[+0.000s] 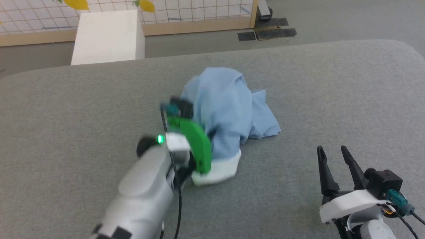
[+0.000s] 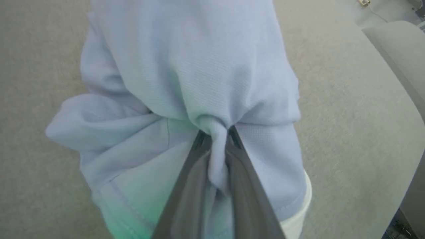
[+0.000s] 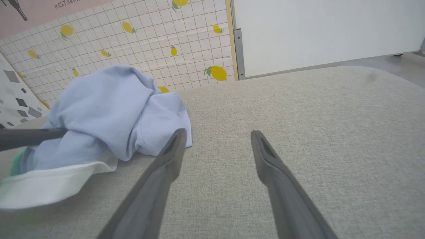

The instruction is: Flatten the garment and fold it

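The garment (image 1: 229, 109) is a light-blue knit shirt, bunched in a heap at the middle of the grey padded table (image 1: 332, 83). A white band (image 1: 219, 172) shows at its near edge. My left gripper (image 2: 217, 132) is shut on a pinched fold of the garment (image 2: 199, 66), with cloth squeezed between its dark fingers (image 2: 196, 166). In the head view the left arm's green wrist part (image 1: 196, 142) covers the grip. My right gripper (image 1: 332, 152) stands open at the lower right, apart from the cloth. In the right wrist view the garment (image 3: 109, 109) lies left of the open right gripper (image 3: 217, 134).
A white block (image 1: 106, 35) stands beyond the table's far left edge. Behind it runs a tiled wall with lemon prints (image 3: 149, 43) and a wooden base rail (image 1: 199, 26). Dark mats (image 1: 269, 31) lie on the floor at the back. Bare table surface stretches right of the garment.
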Tool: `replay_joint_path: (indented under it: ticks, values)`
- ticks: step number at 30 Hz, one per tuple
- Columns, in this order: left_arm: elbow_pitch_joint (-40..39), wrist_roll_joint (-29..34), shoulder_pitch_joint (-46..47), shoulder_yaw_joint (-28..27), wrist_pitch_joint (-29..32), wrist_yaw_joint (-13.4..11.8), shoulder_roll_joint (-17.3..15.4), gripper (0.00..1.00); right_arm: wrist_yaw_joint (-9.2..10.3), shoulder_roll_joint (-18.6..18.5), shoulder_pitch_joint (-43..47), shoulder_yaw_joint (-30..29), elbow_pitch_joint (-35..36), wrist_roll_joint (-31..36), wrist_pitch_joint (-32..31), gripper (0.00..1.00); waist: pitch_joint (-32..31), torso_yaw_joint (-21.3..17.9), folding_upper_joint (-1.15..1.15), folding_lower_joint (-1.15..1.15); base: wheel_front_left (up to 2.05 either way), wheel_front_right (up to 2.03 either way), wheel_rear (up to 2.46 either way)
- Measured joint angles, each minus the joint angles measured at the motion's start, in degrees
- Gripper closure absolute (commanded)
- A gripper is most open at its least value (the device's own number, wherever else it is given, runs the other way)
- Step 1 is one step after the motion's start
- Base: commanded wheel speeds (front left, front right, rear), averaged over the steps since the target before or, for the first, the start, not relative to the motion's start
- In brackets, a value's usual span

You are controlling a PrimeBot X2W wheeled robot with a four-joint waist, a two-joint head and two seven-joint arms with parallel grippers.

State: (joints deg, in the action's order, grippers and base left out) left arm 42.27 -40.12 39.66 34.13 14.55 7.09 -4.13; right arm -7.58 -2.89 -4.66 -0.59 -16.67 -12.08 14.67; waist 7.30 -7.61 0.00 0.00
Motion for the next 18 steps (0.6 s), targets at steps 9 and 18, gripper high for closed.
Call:
replay_joint_path:
  ticks: [9, 18]
  values:
    - [7.1, -3.3, -3.3, 2.8, 4.4, 0.0, 0.8, 0.31, 0.00, 0.0, 0.1, 0.0, -0.1, -0.1, 0.0, 0.00, 0.1, -0.3, 0.00, 0.00, 0.00, 0.00, 0.00]
    - [2.7, -11.5, -2.2, -2.8, 5.9, 0.4, 0.6, 0.00, 0.00, 0.0, 1.7, -0.1, -0.9, -0.1, 0.0, 0.00, -2.9, 1.6, 0.00, 0.00, 0.00, 0.00, 0.00]
